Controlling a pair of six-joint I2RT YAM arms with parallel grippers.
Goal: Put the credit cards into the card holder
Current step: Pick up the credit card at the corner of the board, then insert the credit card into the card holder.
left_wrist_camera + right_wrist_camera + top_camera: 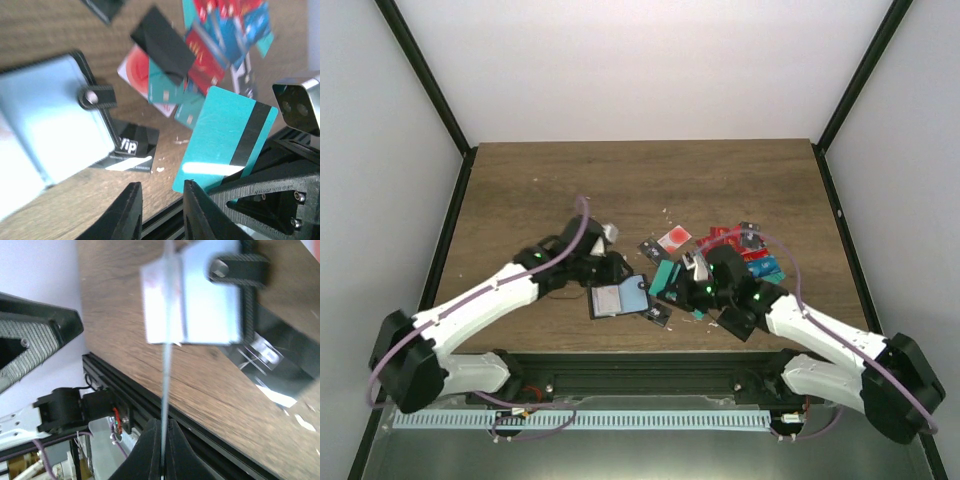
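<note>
The card holder (620, 297) lies open on the table, light blue-grey inside, with its snap tab (95, 97) out to the side; it also shows in the right wrist view (200, 300). My right gripper (672, 285) is shut on a teal card (225, 140) with a black stripe and holds it just right of the holder; the right wrist view shows that card edge-on (165, 365) between the shut fingers (163, 427). My left gripper (160, 192) is open and empty, above the table just beyond the holder (610, 268). The other credit cards (745, 250), red, teal and blue, lie in a pile at the right.
A black card printed "Vip" (132, 147) lies by the holder's near right corner. A white card with a red circle (673, 238) and a black card (655, 248) lie beyond it. The table's front rail (640, 365) is on the near side of both grippers.
</note>
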